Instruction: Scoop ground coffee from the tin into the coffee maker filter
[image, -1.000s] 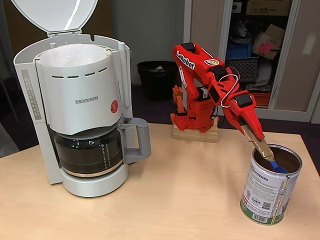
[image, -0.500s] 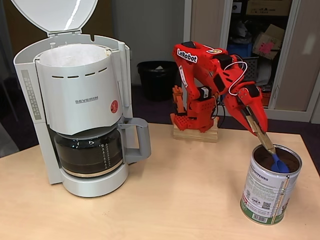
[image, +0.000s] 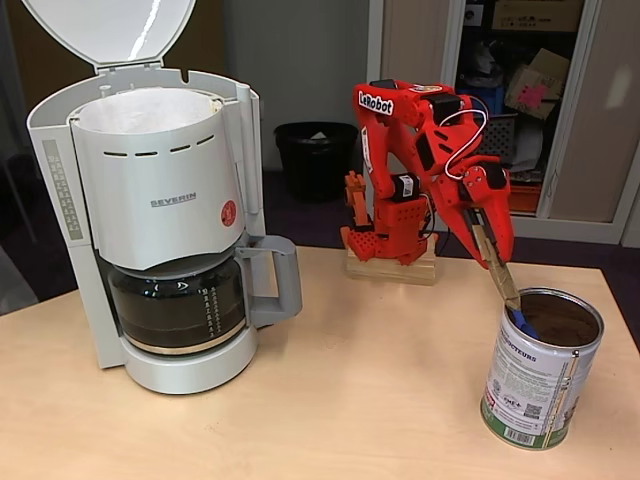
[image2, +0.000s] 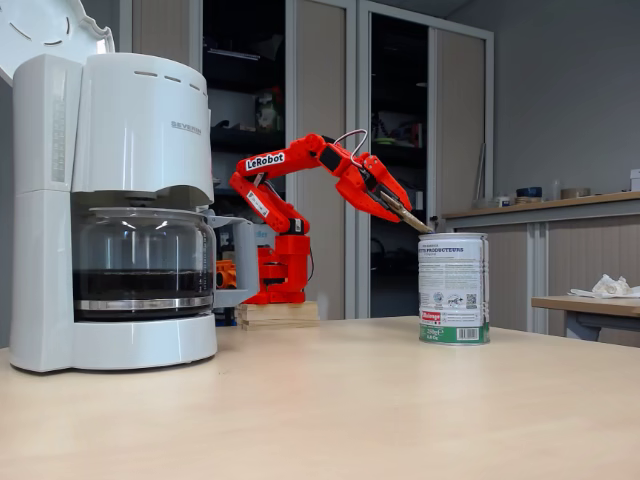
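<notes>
The tin (image: 535, 385) stands at the right of the table, its label facing me and dark coffee inside. My red gripper (image: 492, 240) hangs above its left rim, shut on the wooden handle of a scoop. The scoop's blue bowl (image: 522, 322) dips just inside the tin's left edge. At far left, the coffee maker filter (image: 150, 108) lines the open top basket of the white coffee maker (image: 160, 210). From the side, my gripper (image2: 392, 203) slants down to the tin (image2: 454, 290), and the scoop's tip is hidden behind the rim.
The coffee maker's lid (image: 110, 30) is hinged up, and a glass carafe (image: 180, 305) sits under the basket. The arm's base rests on a wooden block (image: 392, 268) at the table's back. A black bin (image: 315, 155) stands on the floor behind.
The gripper has risen and swung left, steepening the handle. The blue scoop has slid from the middle of the tin's inside to its left rim.
</notes>
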